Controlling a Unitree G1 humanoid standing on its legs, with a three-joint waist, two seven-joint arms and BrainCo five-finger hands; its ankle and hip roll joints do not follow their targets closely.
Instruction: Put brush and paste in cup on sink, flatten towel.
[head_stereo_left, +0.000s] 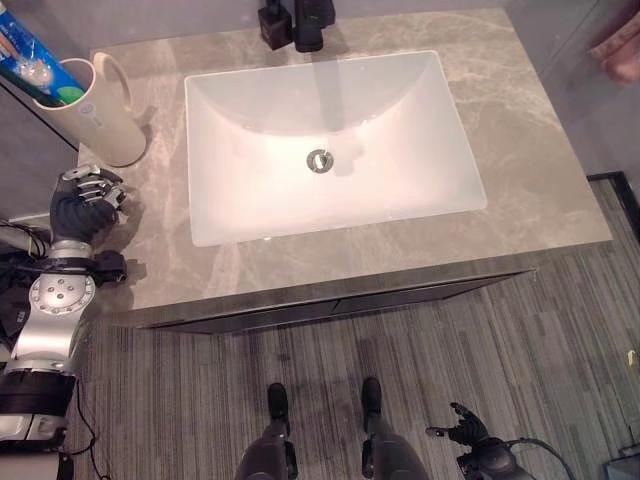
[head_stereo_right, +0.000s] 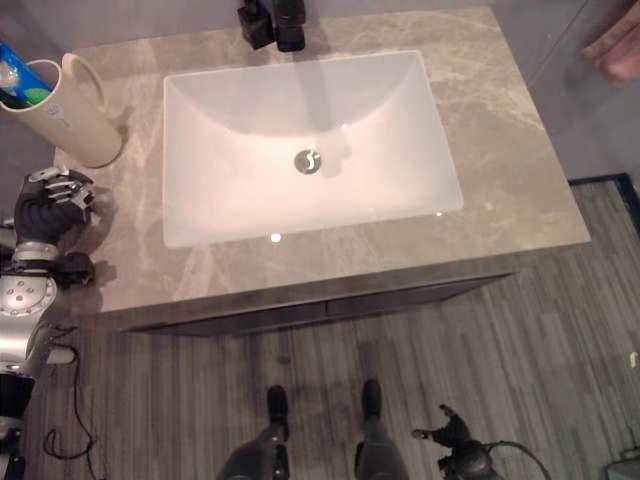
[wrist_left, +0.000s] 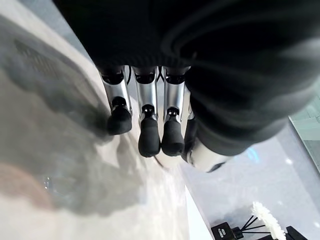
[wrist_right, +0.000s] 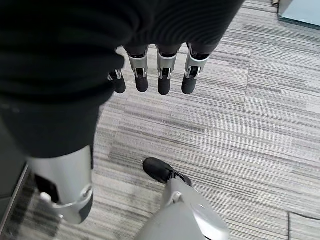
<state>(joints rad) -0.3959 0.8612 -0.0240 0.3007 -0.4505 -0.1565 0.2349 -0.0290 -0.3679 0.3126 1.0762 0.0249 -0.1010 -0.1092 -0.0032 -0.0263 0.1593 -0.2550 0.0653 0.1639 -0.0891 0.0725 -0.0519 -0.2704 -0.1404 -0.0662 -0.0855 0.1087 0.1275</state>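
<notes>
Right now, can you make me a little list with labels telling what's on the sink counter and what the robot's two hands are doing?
cup: cream cup stands upright at the counter's back left corner, left of the basin
in the cup: blue and green items poke out of the top; too small to tell brush from paste
basin: white sink basin in the grey stone counter
tap: black tap behind the basin
left hand: left hand over the counter's left edge, just in front of the cup, fingers curled shut, holding nothing
right hand: right hand hangs low over the striped floor, holding nothing

You have the cup (head_stereo_left: 100, 108) at the counter's (head_stereo_left: 520, 150) far left, the basin (head_stereo_left: 330, 150) mid-counter, the tap (head_stereo_left: 308, 25) behind it.
</notes>
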